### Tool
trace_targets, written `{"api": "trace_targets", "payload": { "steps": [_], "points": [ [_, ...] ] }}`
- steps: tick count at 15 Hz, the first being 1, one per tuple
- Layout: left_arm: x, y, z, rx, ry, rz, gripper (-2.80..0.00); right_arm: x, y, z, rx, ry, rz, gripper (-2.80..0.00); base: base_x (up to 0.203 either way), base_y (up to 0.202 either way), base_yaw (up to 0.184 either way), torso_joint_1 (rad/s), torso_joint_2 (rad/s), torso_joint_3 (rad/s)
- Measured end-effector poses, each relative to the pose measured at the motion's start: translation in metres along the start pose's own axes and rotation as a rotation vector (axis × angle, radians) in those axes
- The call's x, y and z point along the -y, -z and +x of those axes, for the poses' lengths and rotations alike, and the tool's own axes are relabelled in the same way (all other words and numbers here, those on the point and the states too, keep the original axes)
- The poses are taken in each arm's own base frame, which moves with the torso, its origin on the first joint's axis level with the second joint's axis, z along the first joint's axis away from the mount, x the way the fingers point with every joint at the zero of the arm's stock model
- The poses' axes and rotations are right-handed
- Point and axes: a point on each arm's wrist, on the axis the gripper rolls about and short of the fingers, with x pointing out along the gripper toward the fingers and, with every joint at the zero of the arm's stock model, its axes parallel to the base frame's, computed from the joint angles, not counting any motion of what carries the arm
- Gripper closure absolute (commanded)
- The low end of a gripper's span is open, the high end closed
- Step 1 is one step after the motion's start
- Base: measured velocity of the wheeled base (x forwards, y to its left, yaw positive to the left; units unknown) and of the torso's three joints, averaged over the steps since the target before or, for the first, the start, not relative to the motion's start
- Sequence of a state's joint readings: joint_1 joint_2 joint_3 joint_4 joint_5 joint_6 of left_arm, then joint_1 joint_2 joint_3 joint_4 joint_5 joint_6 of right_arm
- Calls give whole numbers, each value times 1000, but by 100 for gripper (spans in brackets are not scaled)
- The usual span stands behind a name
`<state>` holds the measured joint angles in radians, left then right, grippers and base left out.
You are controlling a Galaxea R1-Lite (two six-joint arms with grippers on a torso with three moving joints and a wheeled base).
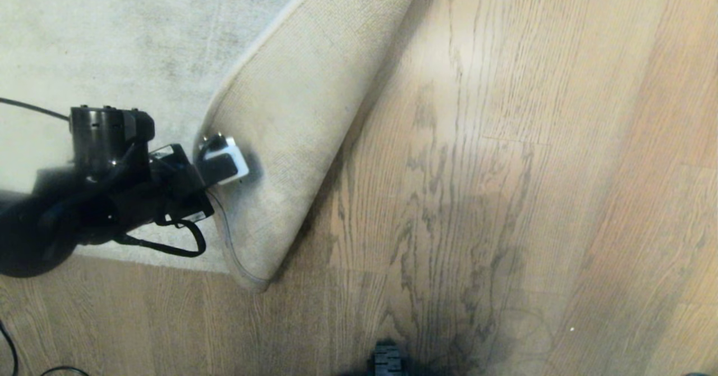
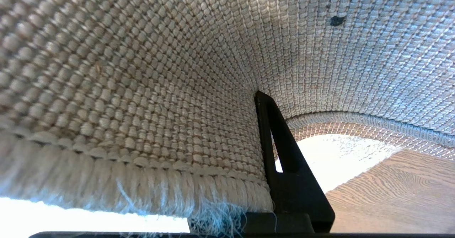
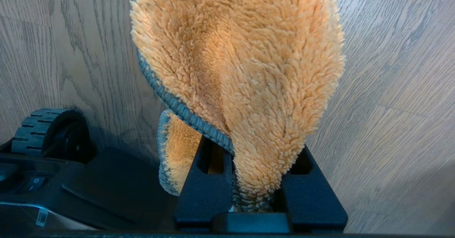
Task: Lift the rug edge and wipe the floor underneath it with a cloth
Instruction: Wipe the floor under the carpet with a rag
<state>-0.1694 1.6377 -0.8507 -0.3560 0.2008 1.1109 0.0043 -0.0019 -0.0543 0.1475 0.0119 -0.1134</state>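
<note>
Right gripper (image 3: 254,195) is pinching the soft, light cloth (image 3: 245,71) between nearly closed jaws above the floor (image 1: 505,168), while the left gripper (image 1: 216,160), clamped shut, is holding the stiff, heavy rug edge (image 1: 291,118) folded back at its hem.

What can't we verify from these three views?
- Right pincer and cloth: outside the head view, so where they sit relative to the rug edge is unknown.
- Left pincer: one finger shows in the left wrist view; the rug backing hides the other.
- Floor beneath the folded flap: covered in the head view.
</note>
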Motion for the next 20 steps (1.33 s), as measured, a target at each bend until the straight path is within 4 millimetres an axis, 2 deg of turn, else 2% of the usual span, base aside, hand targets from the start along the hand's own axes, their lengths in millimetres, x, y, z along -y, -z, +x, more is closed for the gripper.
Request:
{"api": "trace_targets", "payload": {
  "steps": [9, 15, 20],
  "points": [
    [-3, -1, 0, 15, -29, -7, 0, 0, 0, 0, 3, 4, 20, 0, 0, 0, 0, 0, 0, 0],
    [-1, -4, 3, 31, -48, -8, 0, 0, -1, 3, 70, 19, 72, 0, 0, 0, 0, 0, 0, 0],
    [2, -3, 3, 30, -38, -4, 0, 0, -1, 4, 93, -1, -45, 0, 0, 0, 0, 0, 0, 0]
  ]
}}
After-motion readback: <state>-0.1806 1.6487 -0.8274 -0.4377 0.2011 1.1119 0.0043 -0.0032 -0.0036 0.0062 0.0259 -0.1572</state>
